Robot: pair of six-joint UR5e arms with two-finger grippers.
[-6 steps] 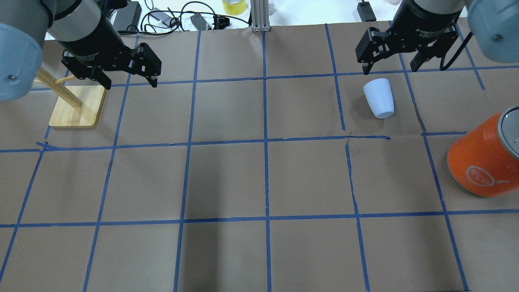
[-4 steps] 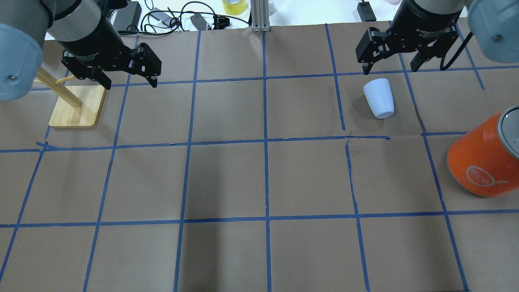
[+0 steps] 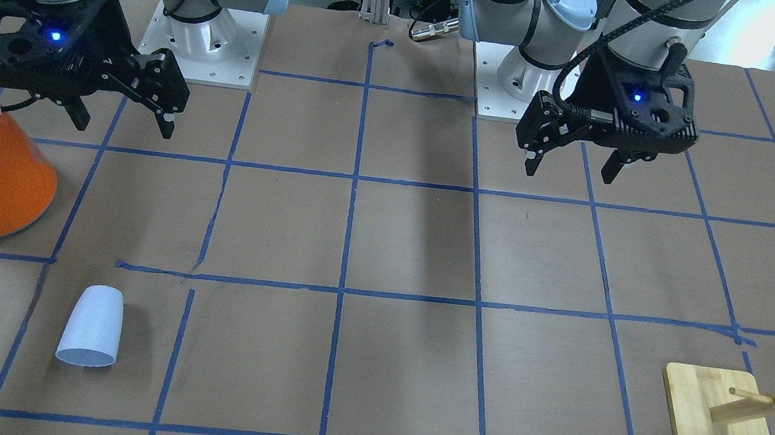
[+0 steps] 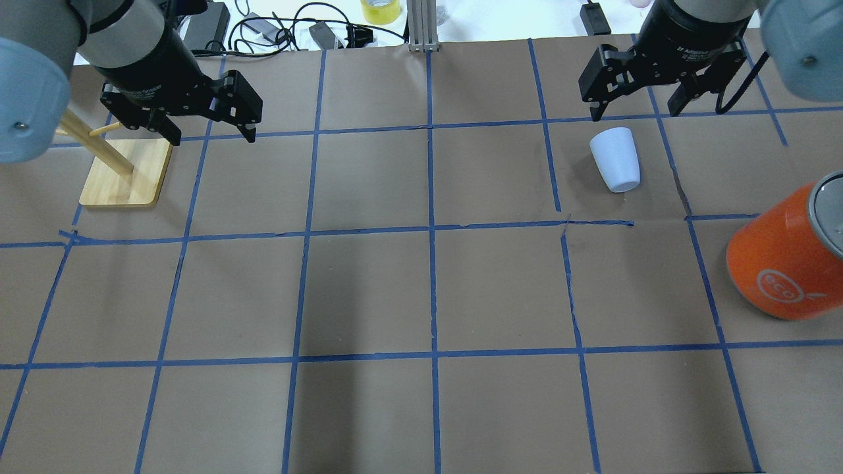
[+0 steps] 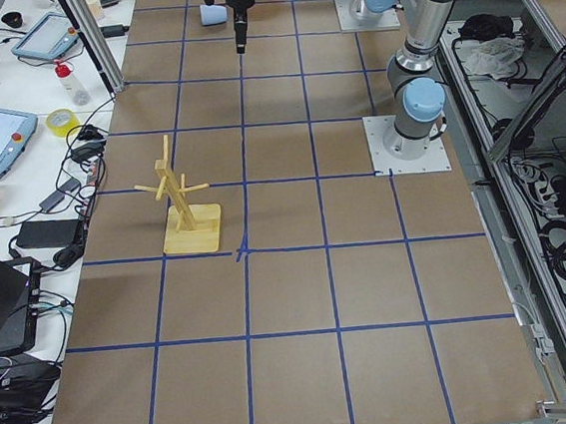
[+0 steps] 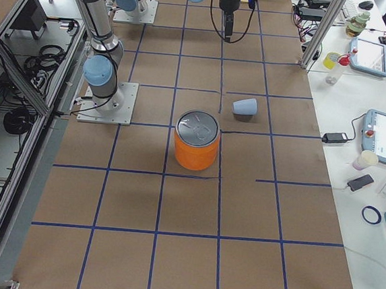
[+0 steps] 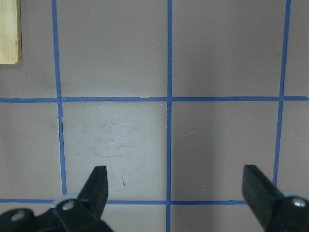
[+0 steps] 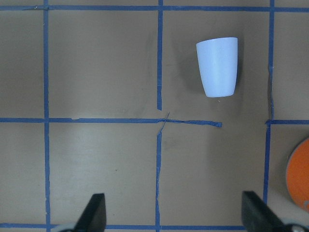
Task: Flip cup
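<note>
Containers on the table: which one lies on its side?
The small pale blue cup; the large orange canister stands upright, silver lid on top.

Our pale blue cup (image 4: 615, 159) lies on its side, rim pointing away, just ahead of our right gripper (image 4: 633, 114), untouched.

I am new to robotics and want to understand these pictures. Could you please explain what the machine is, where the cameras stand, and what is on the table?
This is a robot with two arms at a table marked with blue tape. Each arm ends in a two-finger gripper. Two pictures look down on the table, one from behind the robot and one facing it. Two look along it from its ends, and two come from cameras on the wrists. On the table are a cup lying on its side, an upright canister and a wooden stand. The left gripper and the right gripper are open and hold nothing.
</note>
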